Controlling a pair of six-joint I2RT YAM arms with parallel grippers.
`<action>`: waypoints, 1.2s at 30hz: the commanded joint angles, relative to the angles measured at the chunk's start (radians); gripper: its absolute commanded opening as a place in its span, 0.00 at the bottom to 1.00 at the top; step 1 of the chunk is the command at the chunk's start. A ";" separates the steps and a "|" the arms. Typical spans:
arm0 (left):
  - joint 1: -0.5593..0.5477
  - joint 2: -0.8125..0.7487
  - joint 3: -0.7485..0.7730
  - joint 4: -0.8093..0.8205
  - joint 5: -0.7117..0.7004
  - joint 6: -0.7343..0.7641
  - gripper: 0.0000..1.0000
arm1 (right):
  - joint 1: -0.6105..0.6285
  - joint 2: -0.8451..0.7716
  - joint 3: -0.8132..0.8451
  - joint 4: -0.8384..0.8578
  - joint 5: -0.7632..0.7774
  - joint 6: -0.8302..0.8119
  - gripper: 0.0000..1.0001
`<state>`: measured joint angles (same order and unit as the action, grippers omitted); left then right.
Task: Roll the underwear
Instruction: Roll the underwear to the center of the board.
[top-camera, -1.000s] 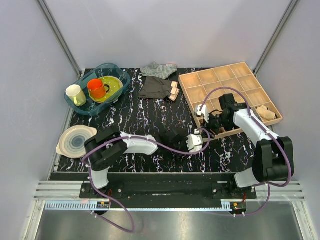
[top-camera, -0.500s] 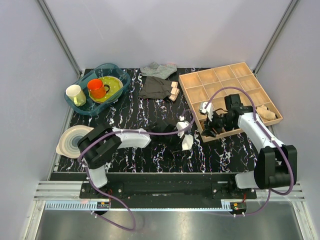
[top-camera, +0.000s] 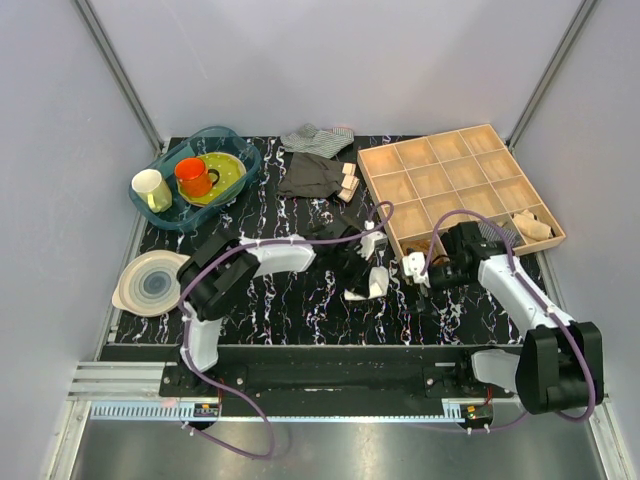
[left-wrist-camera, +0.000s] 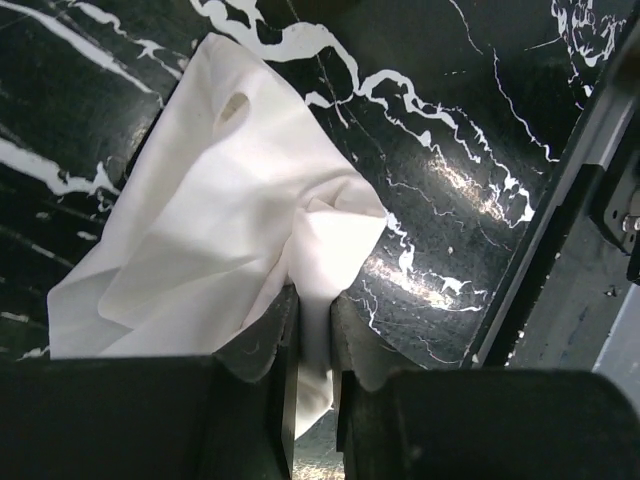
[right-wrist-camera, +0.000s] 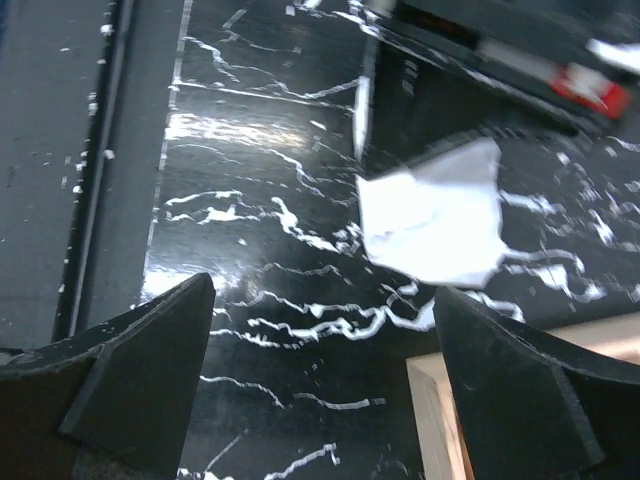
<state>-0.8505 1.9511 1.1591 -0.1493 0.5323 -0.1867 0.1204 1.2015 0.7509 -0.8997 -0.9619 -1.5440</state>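
The white underwear (top-camera: 372, 284) lies crumpled on the black marbled table, in front of the wooden tray. My left gripper (top-camera: 362, 268) is shut on a fold of it; in the left wrist view the cloth (left-wrist-camera: 230, 220) spreads out ahead of the gripper (left-wrist-camera: 310, 320), pinched between the jaws. My right gripper (top-camera: 412, 268) is open and empty just right of the underwear. In the right wrist view the underwear (right-wrist-camera: 435, 215) lies ahead of the gripper (right-wrist-camera: 325, 330), between the two wide-apart fingers.
The wooden compartment tray (top-camera: 470, 150) stands at the right, with a pale rolled cloth (top-camera: 530, 225) in one cell. A dark grey garment (top-camera: 310, 175) and striped cloth (top-camera: 315, 137) lie at the back. A blue basin (top-camera: 170, 215) with cups and a plate (top-camera: 152, 281) are left.
My left gripper has shifted the underwear only a little, still near the tray's corner. My right gripper has come off the tray out over the table beside it.
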 joint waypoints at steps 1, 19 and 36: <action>-0.002 0.183 0.063 -0.418 -0.088 0.119 0.00 | 0.088 0.029 -0.018 -0.035 -0.009 -0.211 1.00; 0.053 0.364 0.229 -0.533 0.032 0.178 0.04 | 0.413 0.165 -0.117 0.522 0.397 0.068 0.57; 0.082 0.394 0.263 -0.498 0.086 0.181 0.10 | 0.472 0.219 -0.124 0.602 0.503 0.111 0.53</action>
<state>-0.7544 2.2059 1.4998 -0.5339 0.8490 -0.0860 0.5739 1.3819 0.6209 -0.3573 -0.5167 -1.4517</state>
